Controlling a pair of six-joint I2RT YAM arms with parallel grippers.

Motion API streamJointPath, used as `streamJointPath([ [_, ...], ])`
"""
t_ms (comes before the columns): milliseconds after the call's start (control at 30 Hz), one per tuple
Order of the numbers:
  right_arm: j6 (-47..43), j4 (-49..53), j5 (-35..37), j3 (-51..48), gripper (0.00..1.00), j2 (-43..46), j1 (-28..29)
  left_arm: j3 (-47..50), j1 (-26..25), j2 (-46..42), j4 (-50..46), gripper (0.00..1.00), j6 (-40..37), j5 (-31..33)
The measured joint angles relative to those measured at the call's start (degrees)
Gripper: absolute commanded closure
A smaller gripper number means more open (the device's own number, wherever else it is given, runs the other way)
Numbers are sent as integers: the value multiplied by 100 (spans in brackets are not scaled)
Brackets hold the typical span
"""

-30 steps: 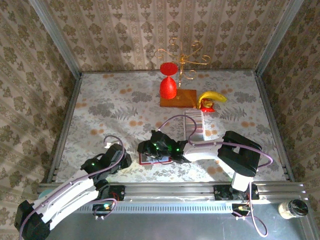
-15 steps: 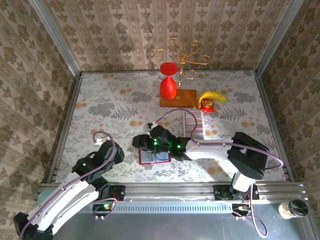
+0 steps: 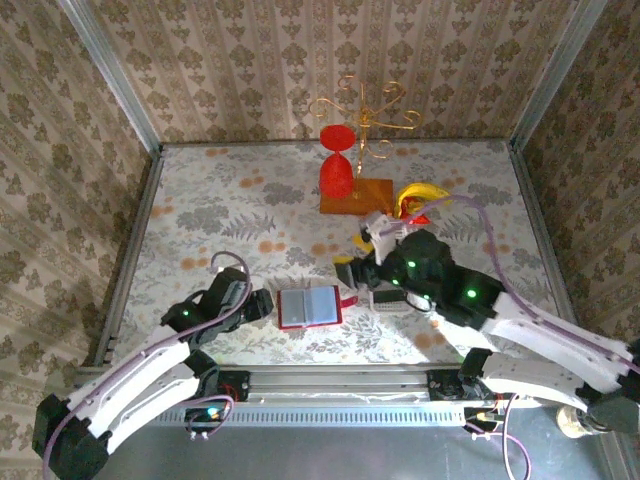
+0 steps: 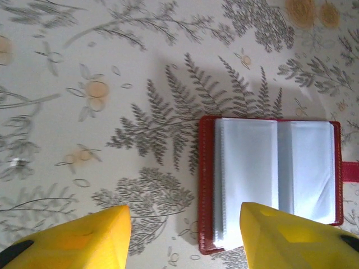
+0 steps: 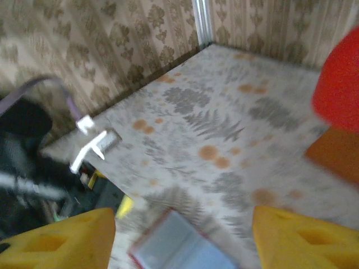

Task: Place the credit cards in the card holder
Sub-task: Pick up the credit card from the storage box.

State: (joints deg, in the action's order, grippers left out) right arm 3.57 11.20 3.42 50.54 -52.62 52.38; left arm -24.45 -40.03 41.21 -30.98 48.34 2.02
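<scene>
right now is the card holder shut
No, the card holder lies open flat on the table, with its pale blue-grey sleeves facing up.

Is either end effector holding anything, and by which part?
Nothing held: left end effector and right end effector stand open, empty; card holder lies open.

Even bright overhead light, soft shadows; left wrist view sharp, right wrist view motion-blurred.
</scene>
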Motion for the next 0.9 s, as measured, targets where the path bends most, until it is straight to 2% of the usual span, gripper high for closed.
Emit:
streamJointPath([
  [100,-2026,890,85,-44,24,398,-94,4,0,302,267,46,-46,-232],
  [200,-3735,1749,195,-223,24,354,-339,20,0,422,476,45,-63,-385],
  [367,-5414,2402,236,-723,26,-133,-927,138,0,415,649,45,-81,-538],
  [600,-6603,2243,186,-798,32,-986,-1233,354,0,304,658,45,-81,-688],
  [900,-7189,1523,72,-876,33,-1858,-1543,452,0,-15,612,46,-81,-745],
])
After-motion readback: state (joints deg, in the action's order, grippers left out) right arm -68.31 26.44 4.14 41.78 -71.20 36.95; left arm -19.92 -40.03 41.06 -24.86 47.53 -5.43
